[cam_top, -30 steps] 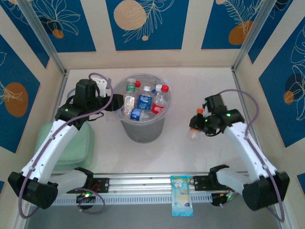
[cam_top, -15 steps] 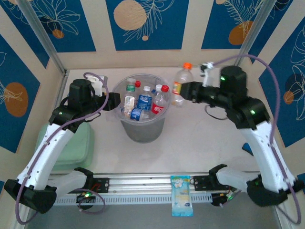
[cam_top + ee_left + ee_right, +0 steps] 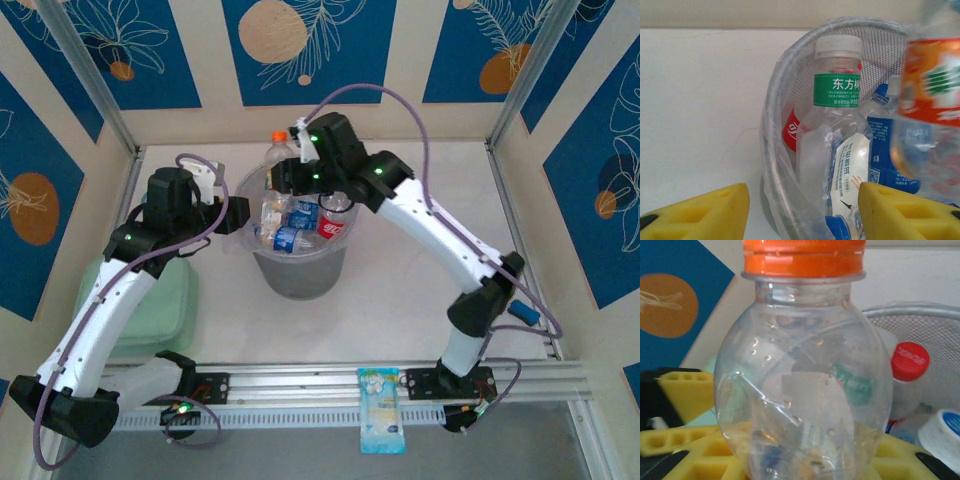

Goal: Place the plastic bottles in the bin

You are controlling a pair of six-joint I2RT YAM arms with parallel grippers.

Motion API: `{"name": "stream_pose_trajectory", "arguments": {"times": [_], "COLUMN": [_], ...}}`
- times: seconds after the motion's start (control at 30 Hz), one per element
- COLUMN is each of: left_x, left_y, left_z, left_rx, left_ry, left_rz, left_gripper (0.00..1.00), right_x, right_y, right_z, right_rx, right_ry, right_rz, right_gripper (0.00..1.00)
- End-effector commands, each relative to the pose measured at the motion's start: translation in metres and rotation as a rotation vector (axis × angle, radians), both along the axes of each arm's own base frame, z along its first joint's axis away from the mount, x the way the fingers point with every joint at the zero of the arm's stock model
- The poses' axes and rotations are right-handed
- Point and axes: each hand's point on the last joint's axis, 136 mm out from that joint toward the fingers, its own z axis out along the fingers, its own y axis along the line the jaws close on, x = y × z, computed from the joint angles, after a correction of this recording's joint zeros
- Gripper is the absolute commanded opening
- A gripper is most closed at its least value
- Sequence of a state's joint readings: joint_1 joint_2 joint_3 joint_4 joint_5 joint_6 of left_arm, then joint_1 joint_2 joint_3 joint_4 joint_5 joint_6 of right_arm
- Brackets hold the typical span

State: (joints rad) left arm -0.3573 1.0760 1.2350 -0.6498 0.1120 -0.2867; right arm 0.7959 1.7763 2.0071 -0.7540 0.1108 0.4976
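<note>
Now the right pincer [image 3: 290, 177] grips an orange-capped bottle [image 3: 281, 148] above the bin [image 3: 300, 275]; the left pincer [image 3: 238, 214], jaws apart and empty, hangs beside its rim.

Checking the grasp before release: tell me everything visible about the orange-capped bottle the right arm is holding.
The clear plastic bottle with an orange cap has a rounded shoulder, a thin see-through wall with droplets inside, and an orange label with green print, seen in the left wrist view. It stands upright, cap up, clamped low on its body between the yellow foam jaws of the right gripper. It hangs over the far rim of the round grey metal-mesh bin lined with a clear plastic bag, above the other bottles lying inside.
</note>
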Motion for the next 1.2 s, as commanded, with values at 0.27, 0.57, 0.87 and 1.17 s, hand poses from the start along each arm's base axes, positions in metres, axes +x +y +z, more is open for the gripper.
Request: {"name": "stream_pose_trajectory", "arguments": {"times": [0.27,0.57,0.87,1.17], "left_x": [-0.003,-0.002,-0.001,0.007], "left_y": [0.001,0.002,0.000,0.020], "left_z": [-0.007,-0.007,0.004,0.049], "left_rx": [-0.012,-0.013,-0.040,-0.024], "left_ry": [0.014,0.012,-0.013,-0.152], "left_rz": [-0.007,-0.003,-0.001,0.078], "left_gripper": [0.56,0.56,0.55,0.60], "right_x": [-0.013,-0.032,-0.054,-0.048], "right_y": [-0.008,-0.022,0.002,0.002], "right_z": [-0.060,-0.114,-0.110,-0.058], "right_rx": [-0.299,-0.392,-0.245,-0.091], "right_ry": [0.053,0.166,0.286,0.271], "right_rz": [0.113,0.192,0.364,0.322], "right_gripper": [0.00,0.00,0.00,0.48]}}
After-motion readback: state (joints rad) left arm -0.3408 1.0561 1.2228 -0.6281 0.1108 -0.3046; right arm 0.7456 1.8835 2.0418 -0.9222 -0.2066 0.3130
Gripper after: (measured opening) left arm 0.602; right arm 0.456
